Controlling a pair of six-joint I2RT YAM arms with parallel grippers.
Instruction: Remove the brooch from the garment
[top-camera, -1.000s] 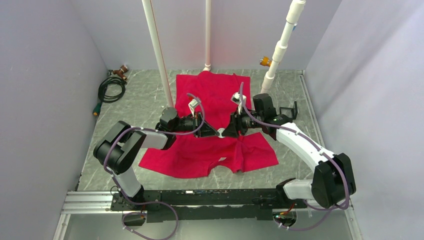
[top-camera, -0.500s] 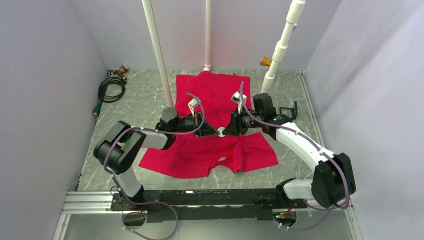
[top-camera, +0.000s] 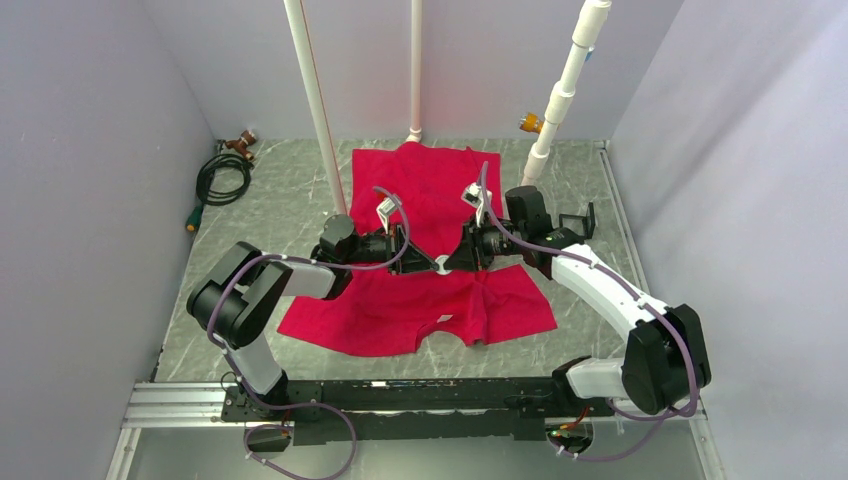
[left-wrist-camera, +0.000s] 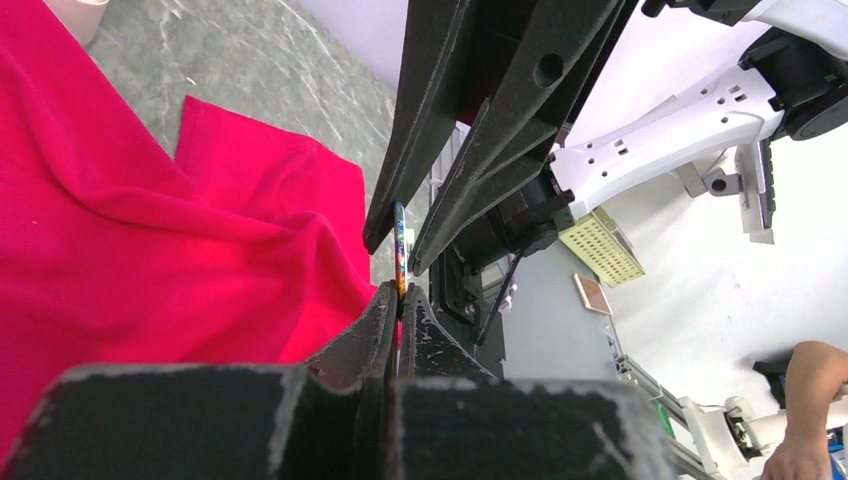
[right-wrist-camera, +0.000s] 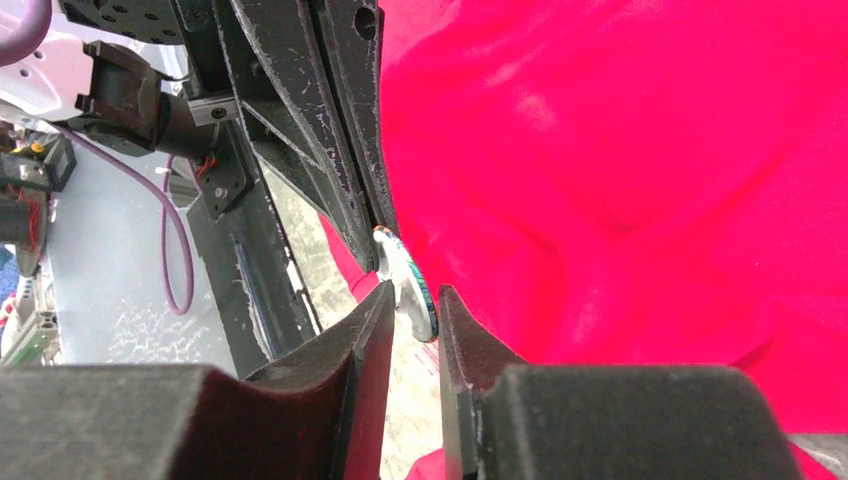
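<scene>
Both claws, left (left-wrist-camera: 398, 305) and right (right-wrist-camera: 412, 312), pinch the brooch (right-wrist-camera: 408, 284) edge-on.

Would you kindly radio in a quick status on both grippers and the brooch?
Left gripper and right gripper both shut on small round flat brooch, tips meeting. Brooch held on edge just above large bright red T-shirt. Nothing in the way.

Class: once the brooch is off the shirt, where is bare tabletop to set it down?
Bare table lies between the hose coil and the garment, and right of the garment's sleeve. Crowded mid-shirt, where both grippers' fingers meet at the brooch.
</scene>
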